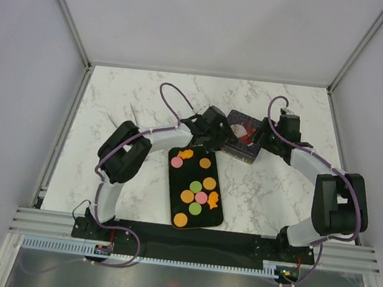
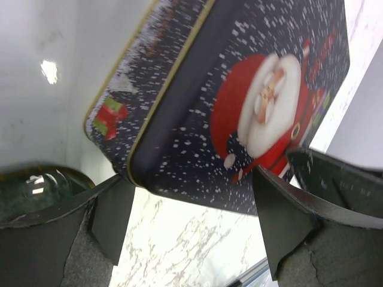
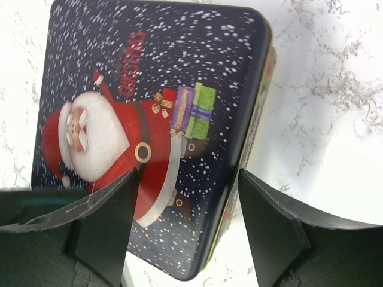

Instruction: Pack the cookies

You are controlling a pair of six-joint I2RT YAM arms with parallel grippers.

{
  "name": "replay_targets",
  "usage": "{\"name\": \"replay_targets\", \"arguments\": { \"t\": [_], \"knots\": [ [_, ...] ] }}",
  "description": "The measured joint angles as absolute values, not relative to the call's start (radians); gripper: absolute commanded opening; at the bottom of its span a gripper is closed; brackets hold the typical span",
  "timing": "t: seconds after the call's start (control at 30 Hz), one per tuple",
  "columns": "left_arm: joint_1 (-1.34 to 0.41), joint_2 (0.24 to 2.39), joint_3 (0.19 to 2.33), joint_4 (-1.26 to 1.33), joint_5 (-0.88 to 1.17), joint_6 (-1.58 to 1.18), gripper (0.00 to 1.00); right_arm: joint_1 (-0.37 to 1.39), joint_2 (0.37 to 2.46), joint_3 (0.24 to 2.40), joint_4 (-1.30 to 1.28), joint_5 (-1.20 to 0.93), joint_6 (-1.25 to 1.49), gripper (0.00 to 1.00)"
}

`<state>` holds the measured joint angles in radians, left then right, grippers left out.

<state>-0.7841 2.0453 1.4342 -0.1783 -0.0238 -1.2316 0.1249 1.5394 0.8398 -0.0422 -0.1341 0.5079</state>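
Several cookies (image 1: 195,186), round orange, pink and green ones plus two orange irregular shapes, lie on the black tray (image 1: 171,203) between the arms. The square Santa tin (image 1: 243,137) stands behind the tray's far right corner with its lid on. My left gripper (image 1: 217,140) is open at the tin's left side; in the left wrist view the tin (image 2: 239,101) fills the space just beyond the open gripper (image 2: 191,221). My right gripper (image 1: 261,144) is open at the tin's right side; in the right wrist view the gripper (image 3: 185,221) straddles one edge of the tin (image 3: 149,119).
The marble table (image 1: 127,101) is walled in by white panels at the back and both sides. A black base rail (image 1: 181,238) runs along the near edge, just in front of the tray. Purple cables loop over both arms.
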Motion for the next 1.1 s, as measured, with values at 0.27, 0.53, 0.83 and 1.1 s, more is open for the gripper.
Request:
{"name": "replay_targets", "arguments": {
  "t": [0.27, 0.53, 0.83, 1.1],
  "knots": [
    [-0.728, 2.094, 1.491, -0.181, 0.001, -1.218, 0.81, 0.125, 1.522, 0.802, -0.005, -0.164, 0.513, 0.74],
    [-0.696, 2.152, 1.576, -0.192, 0.036, -1.18, 0.76, 0.136, 1.509, 0.79, 0.004, -0.168, 0.524, 0.74],
    [-0.651, 2.187, 1.626, -0.192, 0.075, -1.149, 0.65, 0.213, 1.488, 0.776, -0.014, -0.183, 0.53, 0.74],
    [-0.624, 2.215, 1.657, -0.192, 0.105, -1.131, 0.58, 0.219, 1.462, 0.794, -0.088, -0.159, 0.526, 0.77]
  ]
}}
